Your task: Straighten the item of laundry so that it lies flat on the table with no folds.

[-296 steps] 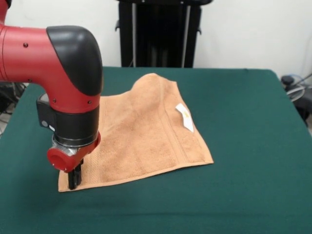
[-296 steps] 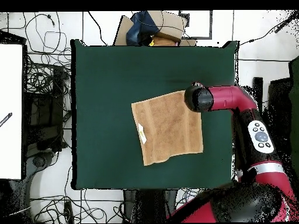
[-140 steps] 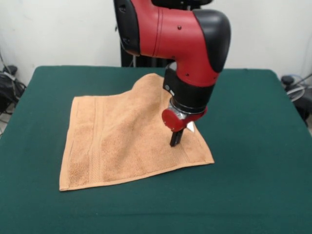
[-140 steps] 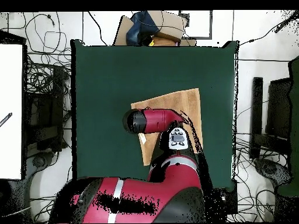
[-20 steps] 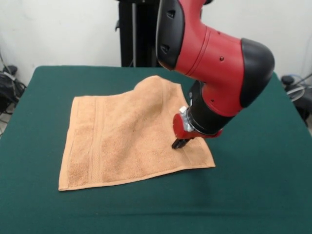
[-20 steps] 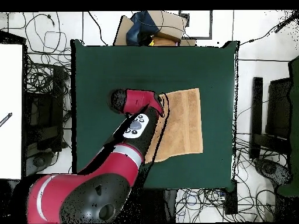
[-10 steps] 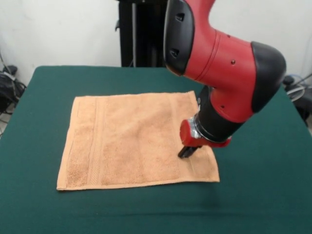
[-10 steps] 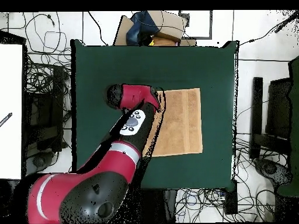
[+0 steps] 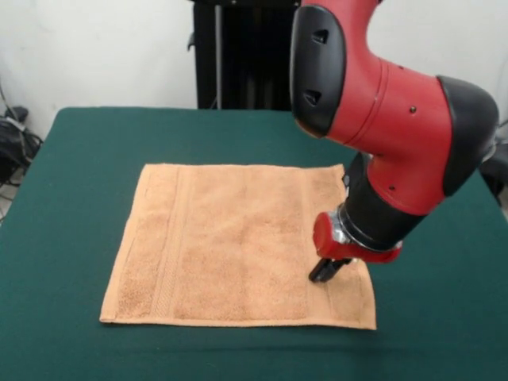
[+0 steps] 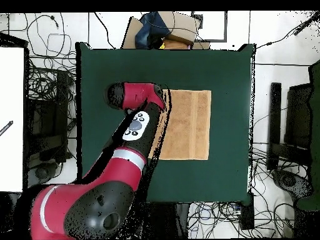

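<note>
Lying nearest the camera, the towel's (image 9: 238, 238) front edge now runs straight, and the raised hump that stood at its far side earlier is gone. Since then the whole cloth has been dragged toward the arm's side and pulled square, so, as I judge it, the job is all but done: no fold shows in either view.

Just behind that edge, at the towel's near corner on the arm's side, the jaws (image 9: 325, 271) press tilted onto the cloth (whether they pinch it or merely bear on it I cannot tell).

Loop-piled and soft orange-brown, the towel is close to square, with woven bands running parallel to two opposite edges. It rests around the middle of the counter (image 9: 95, 135), whose dark green felt-like cover stretches wide beyond it on every side.
</note>
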